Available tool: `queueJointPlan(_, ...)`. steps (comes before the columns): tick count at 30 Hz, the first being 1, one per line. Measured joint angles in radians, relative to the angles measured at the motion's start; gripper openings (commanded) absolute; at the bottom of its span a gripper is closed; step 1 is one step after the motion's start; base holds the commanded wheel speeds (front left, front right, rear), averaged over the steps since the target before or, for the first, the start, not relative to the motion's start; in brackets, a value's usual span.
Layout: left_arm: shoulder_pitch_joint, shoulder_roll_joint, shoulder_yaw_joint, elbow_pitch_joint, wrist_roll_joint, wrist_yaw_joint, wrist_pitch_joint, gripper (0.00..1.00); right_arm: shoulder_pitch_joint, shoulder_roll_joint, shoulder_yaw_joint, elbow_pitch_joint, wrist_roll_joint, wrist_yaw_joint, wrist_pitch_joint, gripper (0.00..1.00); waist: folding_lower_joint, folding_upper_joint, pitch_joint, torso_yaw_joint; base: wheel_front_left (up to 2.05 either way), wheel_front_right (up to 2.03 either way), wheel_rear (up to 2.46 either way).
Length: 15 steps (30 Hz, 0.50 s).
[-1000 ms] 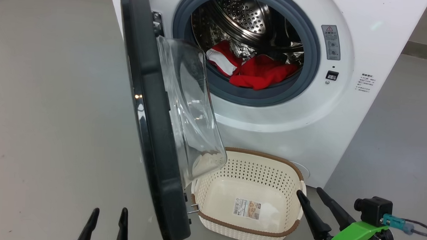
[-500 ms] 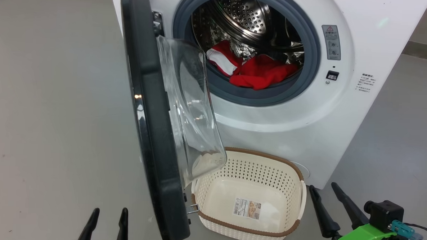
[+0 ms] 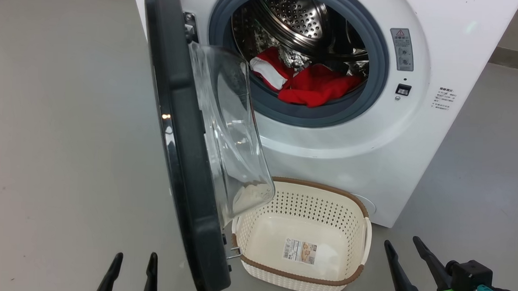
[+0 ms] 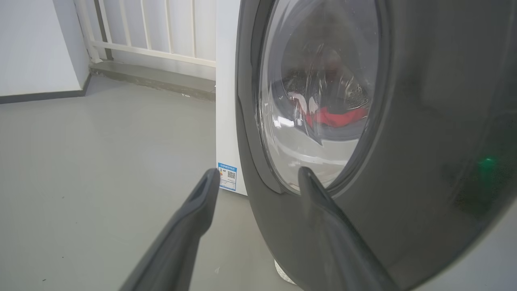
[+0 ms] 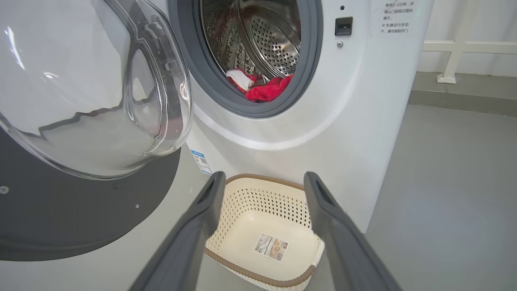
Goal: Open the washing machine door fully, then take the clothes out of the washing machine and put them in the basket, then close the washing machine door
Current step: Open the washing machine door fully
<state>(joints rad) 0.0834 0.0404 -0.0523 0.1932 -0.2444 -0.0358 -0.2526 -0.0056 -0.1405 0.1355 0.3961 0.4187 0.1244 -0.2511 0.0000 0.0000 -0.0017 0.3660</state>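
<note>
The white washing machine [image 3: 354,158] stands ahead with its door [image 3: 184,159] swung out toward me, seen edge-on, the clear glass bowl [image 3: 231,131] facing the drum. Red and white clothes [image 3: 307,84] lie at the drum's front lip, also seen as clothes [image 5: 262,87]. The cream basket [image 3: 305,195] sits on the floor under the opening, holding just its paper label; basket [image 5: 266,202]. My left gripper [image 3: 133,262] is open, low, on the door's outer side; left gripper [image 4: 256,178]. My right gripper [image 3: 403,248] is open, right of the basket; right gripper [image 5: 262,180].
Grey floor [image 3: 58,132] spreads to the left of the door and to the right of the machine. A white railing and low ledge [image 4: 153,52] run behind the machine. The door's black face [image 4: 424,141] is close beside my left fingers.
My right gripper has drawn back down and to the right, away from the basket's right rim. The left gripper, door, clothes and basket stay put.
</note>
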Motion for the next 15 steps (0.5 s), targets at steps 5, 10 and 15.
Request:
queueJointPlan(5,0.0,0.0,-0.004,0.001,0.0,0.0,0.0,1.0,0.002,0.012,-0.024,0.0,-0.026,0.0,0.0,1.0,0.0,0.0,0.003,-0.005,0.0,0.0,0.0)
queueJointPlan(10,-0.001,0.0,-0.004,0.002,0.0,0.0,0.0,1.0,0.002,0.014,-0.031,-0.002,-0.053,0.0,0.0,1.0,0.0,0.0,0.007,-0.006,0.0,0.0,0.0)
queueJointPlan(15,-0.001,0.0,0.006,-0.011,-0.023,0.001,0.0,0.0,0.002,0.015,-0.034,-0.008,-0.06,0.0,0.0,1.0,0.0,0.0,0.006,-0.006,0.0,0.0,0.0)
